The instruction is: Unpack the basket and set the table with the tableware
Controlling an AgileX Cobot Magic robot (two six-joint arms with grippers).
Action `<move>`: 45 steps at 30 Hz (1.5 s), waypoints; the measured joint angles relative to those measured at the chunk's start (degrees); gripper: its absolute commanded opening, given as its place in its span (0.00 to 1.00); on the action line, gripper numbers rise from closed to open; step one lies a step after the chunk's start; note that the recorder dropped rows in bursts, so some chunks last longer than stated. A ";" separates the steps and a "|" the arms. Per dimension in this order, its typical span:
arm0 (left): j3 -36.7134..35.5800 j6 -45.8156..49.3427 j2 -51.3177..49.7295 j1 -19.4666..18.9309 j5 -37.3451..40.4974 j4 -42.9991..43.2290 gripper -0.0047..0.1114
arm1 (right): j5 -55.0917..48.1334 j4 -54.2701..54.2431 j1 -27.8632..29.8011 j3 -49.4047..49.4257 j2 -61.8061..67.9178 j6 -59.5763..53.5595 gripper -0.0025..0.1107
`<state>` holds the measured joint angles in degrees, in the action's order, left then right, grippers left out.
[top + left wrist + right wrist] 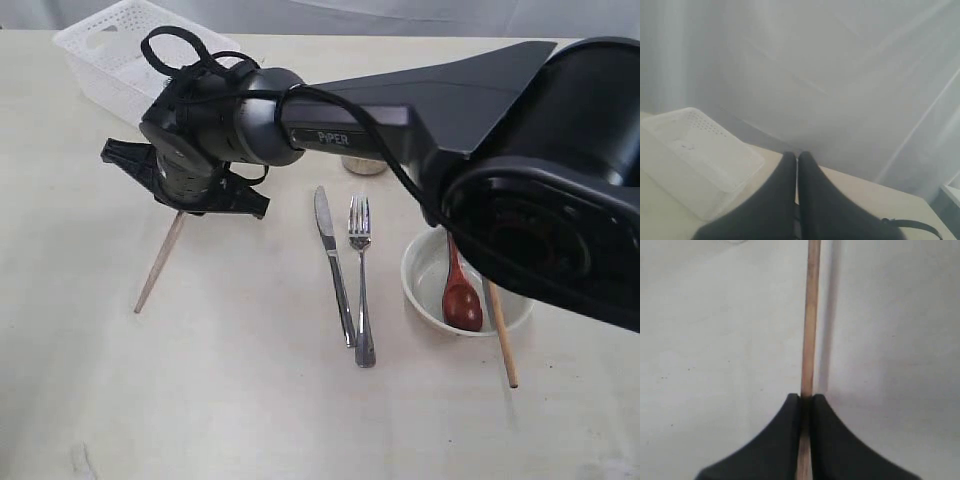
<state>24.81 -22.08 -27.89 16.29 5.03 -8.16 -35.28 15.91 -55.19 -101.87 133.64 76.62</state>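
My right gripper point(185, 207) point(806, 397) reaches across to the left side of the table point(250, 420) and is shut on a wooden chopstick point(160, 262) point(810, 315), which slants down with its far tip at the tabletop. A steel knife point(335, 265) and fork point(362, 280) lie side by side in the middle. On the right, a pale bowl point(425, 290) holds a reddish-brown spoon point(462, 295), and a second chopstick point(502, 340) leans in the bowl. The white basket point(105, 55) point(695, 150) stands at the back left. My left gripper point(797, 156) is shut and holds nothing; it is out of the exterior view.
A small steel cup point(363, 166) peeks out from under the right arm point(430, 120), which spans the scene from the right foreground. A pale curtain point(840, 75) hangs behind the table.
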 measured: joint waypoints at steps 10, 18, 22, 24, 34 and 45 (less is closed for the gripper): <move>0.00 -0.22 0.00 0.00 0.00 0.00 0.05 | 1.19 0.00 0.00 0.00 1.06 0.00 0.02; 0.00 -0.22 0.00 0.00 0.00 0.00 0.05 | 1.31 0.56 0.00 0.00 1.06 0.00 0.02; 0.00 -0.22 0.00 0.00 0.00 0.00 0.05 | -2.01 1.79 0.00 0.00 1.06 2.86 0.02; 0.00 -0.22 0.00 0.00 0.00 0.00 0.05 | -3.92 1.82 0.00 0.00 1.06 4.66 0.02; 0.00 -0.22 0.00 0.00 0.00 0.00 0.05 | -8.07 -3.86 0.00 0.00 0.43 11.58 0.02; 0.00 -0.22 0.00 0.00 0.00 0.00 0.05 | -19.31 -10.97 0.24 -0.34 -0.45 31.91 0.02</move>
<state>24.81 -22.30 -27.89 16.29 5.03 -8.16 -54.59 4.94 -54.95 -102.20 133.19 108.54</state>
